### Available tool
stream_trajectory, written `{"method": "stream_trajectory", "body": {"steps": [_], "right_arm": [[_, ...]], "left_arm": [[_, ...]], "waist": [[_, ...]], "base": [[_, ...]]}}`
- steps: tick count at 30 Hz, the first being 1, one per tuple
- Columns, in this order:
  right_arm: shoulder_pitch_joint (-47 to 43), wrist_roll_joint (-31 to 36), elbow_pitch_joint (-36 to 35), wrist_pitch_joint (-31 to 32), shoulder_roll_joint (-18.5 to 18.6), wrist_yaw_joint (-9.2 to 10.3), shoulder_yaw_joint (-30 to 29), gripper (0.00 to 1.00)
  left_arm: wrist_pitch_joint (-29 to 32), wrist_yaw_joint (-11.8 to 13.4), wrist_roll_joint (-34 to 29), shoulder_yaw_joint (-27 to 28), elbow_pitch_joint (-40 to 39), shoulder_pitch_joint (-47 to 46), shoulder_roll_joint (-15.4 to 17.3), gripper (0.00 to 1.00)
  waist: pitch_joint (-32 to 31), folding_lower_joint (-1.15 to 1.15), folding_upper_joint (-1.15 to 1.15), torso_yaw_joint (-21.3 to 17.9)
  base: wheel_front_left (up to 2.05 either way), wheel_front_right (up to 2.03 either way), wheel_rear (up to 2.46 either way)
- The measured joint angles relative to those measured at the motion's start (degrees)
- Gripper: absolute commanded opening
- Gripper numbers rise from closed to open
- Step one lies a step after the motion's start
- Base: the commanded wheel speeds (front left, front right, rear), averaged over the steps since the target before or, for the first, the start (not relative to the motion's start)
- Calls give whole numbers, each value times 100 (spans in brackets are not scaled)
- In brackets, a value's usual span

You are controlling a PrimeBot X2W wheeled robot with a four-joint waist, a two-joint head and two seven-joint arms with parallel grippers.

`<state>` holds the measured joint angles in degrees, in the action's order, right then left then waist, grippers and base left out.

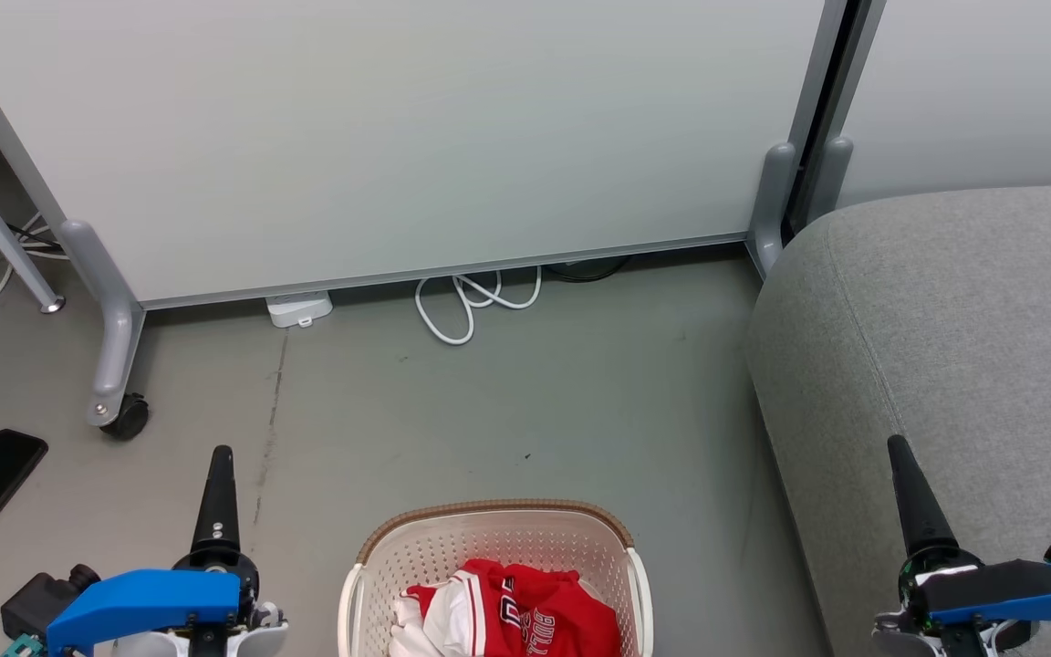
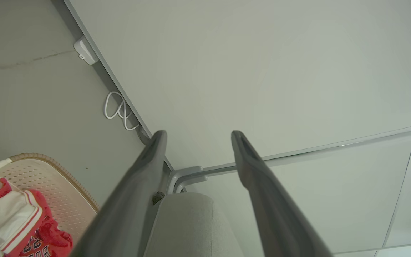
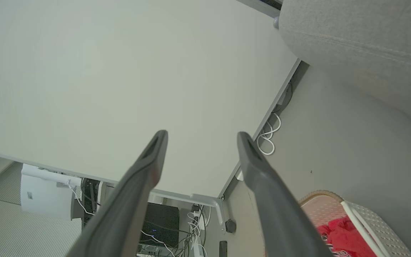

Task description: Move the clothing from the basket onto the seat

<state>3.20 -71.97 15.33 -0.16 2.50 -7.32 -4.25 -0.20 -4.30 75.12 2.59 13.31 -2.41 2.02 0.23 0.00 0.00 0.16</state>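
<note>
Clothing [image 1: 525, 611] in basket [image 1: 416, 547], seat [image 1: 945, 365] to its right.

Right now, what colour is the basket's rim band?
Brown woven-look band on the cream basket; head view shows it best.

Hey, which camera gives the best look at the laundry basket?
The head view. The basket sits at bottom centre, seen from above, with its far rim, both sides and the red clothing inside. The left wrist view catches a corner at its lower left, the right wrist view a corner at its lower right.
</note>
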Motion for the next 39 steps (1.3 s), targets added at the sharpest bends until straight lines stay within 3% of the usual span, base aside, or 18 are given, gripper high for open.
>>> {"method": "stream_trajectory", "body": {"steps": [12,25,39], "right_arm": [[2,1689,-125,-253,1,0,131,100],[0,2802,-192,-501,2,0,201,100],[-1,3843,-124,-738,4,-5,285,100]], "left_arm": [[-252,124,-1599,-204,-100,26,14,100],[-497,202,-3041,-435,-107,49,91,100],[-727,281,-4172,-661,-73,58,234,100]], "waist": [[3,0,0,16],[-10,0,0,43],[-43,0,0,59]], "base": [[0,0,0],[0,0,0],[0,0,0]]}}
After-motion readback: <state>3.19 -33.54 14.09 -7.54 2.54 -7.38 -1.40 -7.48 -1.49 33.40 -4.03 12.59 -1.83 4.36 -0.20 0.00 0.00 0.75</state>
